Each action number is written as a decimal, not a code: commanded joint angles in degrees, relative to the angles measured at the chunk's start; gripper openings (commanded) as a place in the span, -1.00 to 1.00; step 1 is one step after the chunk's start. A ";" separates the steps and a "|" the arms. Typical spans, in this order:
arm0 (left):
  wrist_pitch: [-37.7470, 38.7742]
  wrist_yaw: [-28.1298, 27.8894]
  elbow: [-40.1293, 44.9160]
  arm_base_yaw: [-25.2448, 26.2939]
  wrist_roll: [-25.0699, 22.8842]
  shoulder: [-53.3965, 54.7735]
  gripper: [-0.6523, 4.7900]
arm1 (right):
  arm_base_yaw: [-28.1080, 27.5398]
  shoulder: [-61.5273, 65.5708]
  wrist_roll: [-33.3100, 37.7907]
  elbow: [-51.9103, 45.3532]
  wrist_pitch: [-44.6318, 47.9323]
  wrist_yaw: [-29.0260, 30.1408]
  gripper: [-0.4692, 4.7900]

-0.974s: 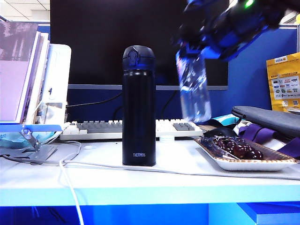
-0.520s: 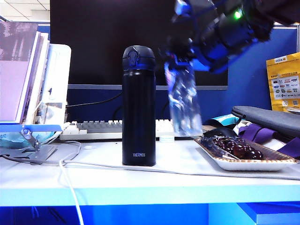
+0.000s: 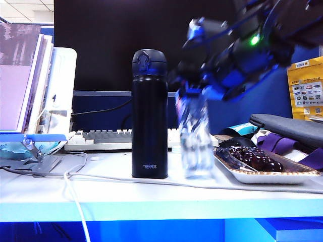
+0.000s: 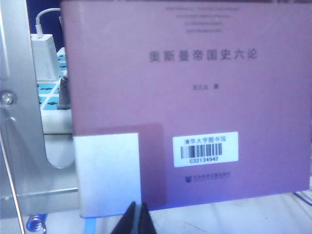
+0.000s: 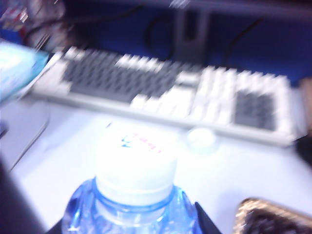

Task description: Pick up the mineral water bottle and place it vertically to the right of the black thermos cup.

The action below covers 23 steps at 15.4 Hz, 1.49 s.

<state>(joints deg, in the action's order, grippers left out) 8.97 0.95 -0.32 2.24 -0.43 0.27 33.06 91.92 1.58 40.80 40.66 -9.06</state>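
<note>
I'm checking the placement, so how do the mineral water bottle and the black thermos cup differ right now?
The mineral water bottle is clear plastic with a white cap; the black thermos cup is opaque matte black with a domed lid. The bottle is shorter than the thermos. The right gripper holds the bottle near its top; the thermos stands free. Both are roughly upright on the white table, bottle to the right.
</note>
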 commanded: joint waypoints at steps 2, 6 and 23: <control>0.66 0.22 0.02 0.04 -0.22 -0.17 -0.77 | 0.09 3.37 0.26 0.39 8.50 0.09 0.18; 0.66 0.22 0.02 0.04 -0.22 -0.17 -0.77 | 0.09 5.01 -1.18 0.39 13.51 -0.48 0.18; 0.66 0.22 0.02 0.04 -0.20 -0.17 -0.77 | 5.84 12.85 -5.95 0.00 22.29 -10.58 0.17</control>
<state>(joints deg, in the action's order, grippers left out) 8.97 0.95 -0.32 2.24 -0.43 0.27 38.20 104.64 -5.17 40.95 63.68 -19.09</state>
